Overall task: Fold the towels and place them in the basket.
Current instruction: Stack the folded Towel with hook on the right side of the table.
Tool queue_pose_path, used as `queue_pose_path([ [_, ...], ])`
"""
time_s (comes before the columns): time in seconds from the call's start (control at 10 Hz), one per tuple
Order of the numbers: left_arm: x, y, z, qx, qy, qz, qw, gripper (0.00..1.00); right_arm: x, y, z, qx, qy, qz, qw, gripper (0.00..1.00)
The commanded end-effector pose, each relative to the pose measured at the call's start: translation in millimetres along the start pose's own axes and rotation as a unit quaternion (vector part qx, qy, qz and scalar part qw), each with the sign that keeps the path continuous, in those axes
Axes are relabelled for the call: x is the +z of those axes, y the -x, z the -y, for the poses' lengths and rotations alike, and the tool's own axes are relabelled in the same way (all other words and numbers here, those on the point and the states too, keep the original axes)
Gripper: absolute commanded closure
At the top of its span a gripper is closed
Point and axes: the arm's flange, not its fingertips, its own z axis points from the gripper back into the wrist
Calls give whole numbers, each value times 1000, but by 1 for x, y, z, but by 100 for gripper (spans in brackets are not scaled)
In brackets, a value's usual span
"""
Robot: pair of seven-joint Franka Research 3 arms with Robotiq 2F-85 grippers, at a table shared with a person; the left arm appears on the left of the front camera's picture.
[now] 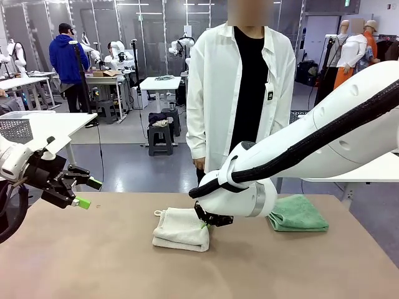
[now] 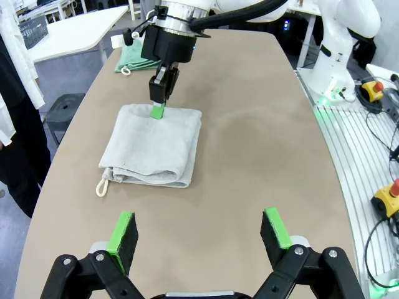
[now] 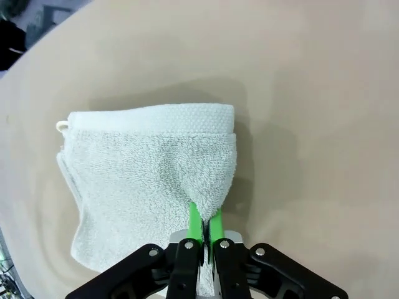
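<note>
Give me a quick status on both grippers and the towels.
Right gripper shut, pinching the folded cream towel at its edge. Left gripper open, hovering clear. Green towel folded at the far right. Nothing in the way.

The right gripper [image 1: 204, 225] is held low at mid-table with its green pads [image 3: 204, 225] pinched shut, while the left gripper [image 1: 87, 192] is kept raised at the left, jaws spread wide.

White arms [image 1: 336, 134] — black cable sleeve
</note>
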Motion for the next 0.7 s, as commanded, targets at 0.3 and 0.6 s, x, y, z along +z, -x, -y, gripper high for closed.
queue_pose_path([
  [0.3,2,-1,1,-4,0,-2,1000,0,121,-47,51,128,-17,41,991,95],
  [0.6,2,-1,1,-4,0,-2,1000,0,181,-73,80,135,46,44,989,95],
])
